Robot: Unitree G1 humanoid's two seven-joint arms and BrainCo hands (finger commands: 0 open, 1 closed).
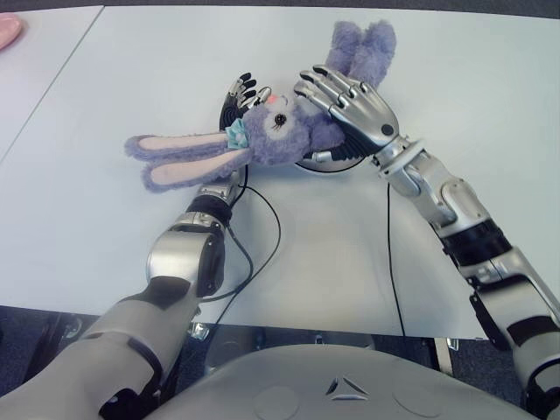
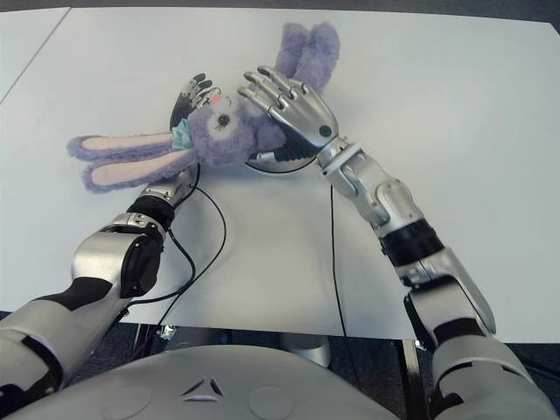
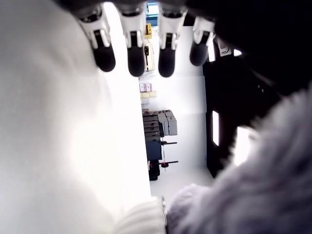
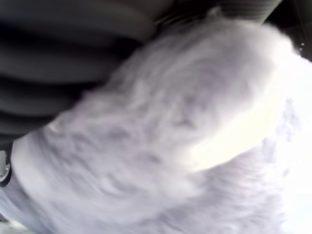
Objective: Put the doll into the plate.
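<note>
Your doll [image 1: 262, 131], a purple plush rabbit, lies across the light plate [image 1: 337, 157] in the middle of the white bench [image 1: 455, 105]. Its long axis runs slantwise: the long ears trail off toward your left and hang past the rim over the bench, while the legs point away toward the far right.

Your right hand [image 1: 350, 101] sits directly on top of the doll's body, its fingers [image 1: 319, 86] stretched out flat over the plush and not clenched, so it looks like pressing or letting go, not a grip.

Your left hand [image 1: 242, 92] is under the doll's head, only the dark fingertips [image 3: 135, 58] showing beyond it, straight and released.

Both hands touch the doll; the body seems seated on the plate already, and only the ears overhang on the left.
</note>
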